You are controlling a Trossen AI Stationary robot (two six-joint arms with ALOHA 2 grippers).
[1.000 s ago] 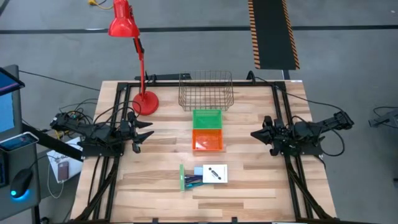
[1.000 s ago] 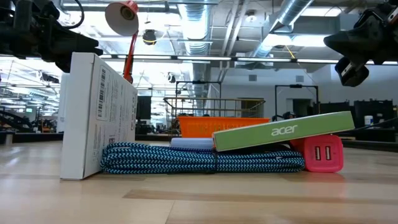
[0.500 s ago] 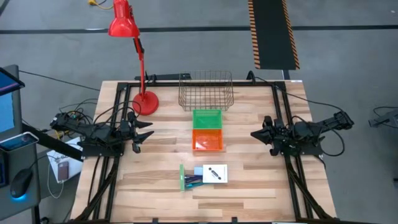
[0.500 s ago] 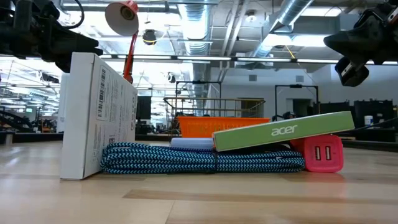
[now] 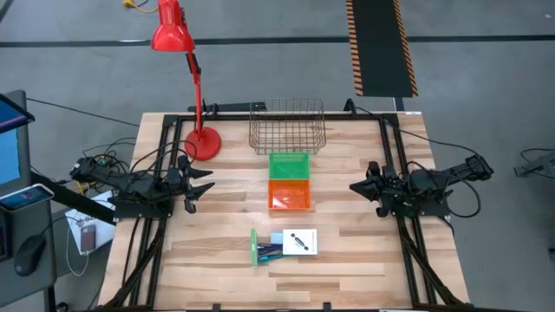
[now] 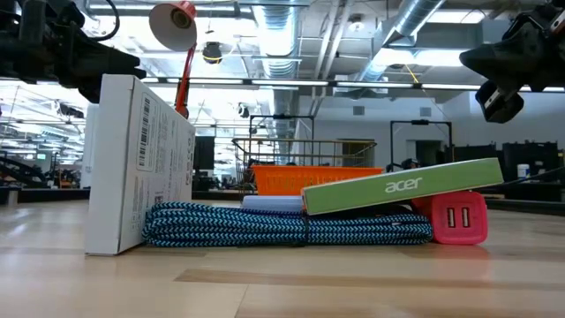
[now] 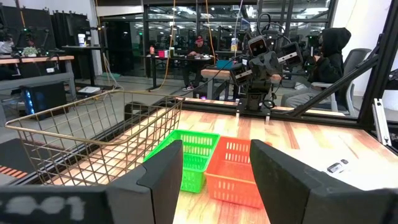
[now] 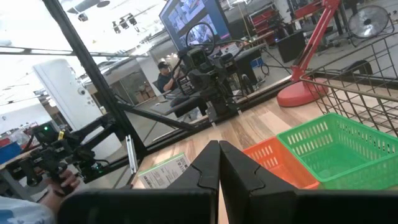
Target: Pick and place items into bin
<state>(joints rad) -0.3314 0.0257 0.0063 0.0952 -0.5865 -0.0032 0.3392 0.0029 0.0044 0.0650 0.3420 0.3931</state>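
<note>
The items lie in a heap near the table's near edge. A white box (image 5: 300, 242) stands on its narrow edge (image 6: 137, 163). A blue braided cable (image 6: 282, 225) lies coiled on the table, and a green box (image 6: 402, 187) rests tilted on it and on a red charger (image 6: 459, 218). My left gripper (image 5: 206, 183) hovers open at the table's left side, well clear of the heap. My right gripper (image 5: 354, 186) hovers shut at the right side. In the wrist views the left gripper (image 7: 216, 149) shows a wide gap, and the fingers of the right gripper (image 8: 219, 148) meet.
A green bin (image 5: 288, 165) and an orange bin (image 5: 290, 196) sit one behind the other at mid-table, with a wire basket (image 5: 287, 126) behind them. A red desk lamp (image 5: 201, 141) stands at the far left. Bare wood lies between each gripper and the heap.
</note>
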